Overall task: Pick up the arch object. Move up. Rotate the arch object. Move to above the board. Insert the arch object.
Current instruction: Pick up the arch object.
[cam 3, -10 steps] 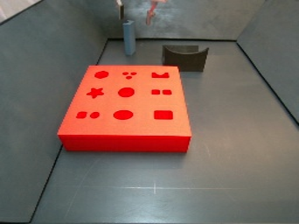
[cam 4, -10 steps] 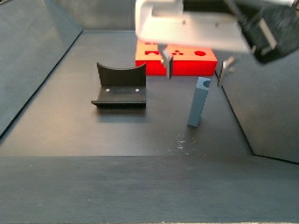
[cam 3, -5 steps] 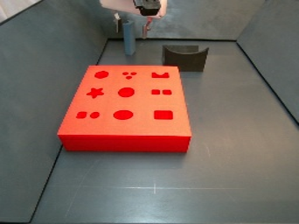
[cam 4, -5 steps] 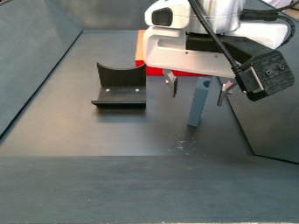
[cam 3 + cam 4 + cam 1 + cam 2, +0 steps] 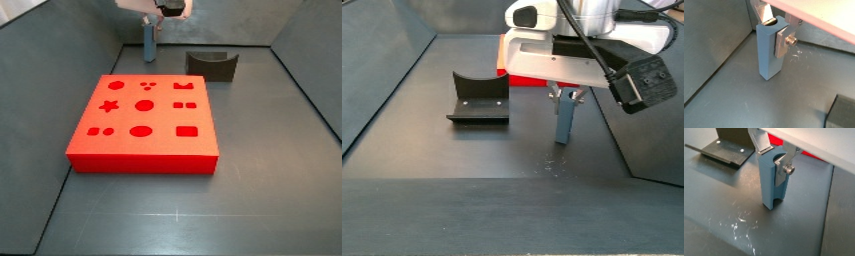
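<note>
The arch object (image 5: 147, 46) is a slim grey-blue slab standing upright on the grey floor by the back wall, beyond the red board (image 5: 144, 118). It also shows in the other side view (image 5: 565, 122) and in both wrist views (image 5: 767, 56) (image 5: 769, 184). My gripper (image 5: 151, 22) (image 5: 567, 96) is lowered over its top end. The silver fingers (image 5: 781, 42) (image 5: 785, 167) press on opposite faces of the slab, so my gripper (image 5: 774, 31) (image 5: 773, 159) is shut on it. The slab's foot rests on the floor.
The dark fixture (image 5: 211, 64) (image 5: 478, 98) with a curved scoop stands beside the arch object, a short way off, and shows in both wrist views (image 5: 723, 151) (image 5: 843, 113). Grey walls enclose the floor. A strip of the board (image 5: 502, 72) shows behind my gripper.
My gripper has come down over the arch object, and its fingers have closed from wide apart onto the slab. The slab has moved slightly.
</note>
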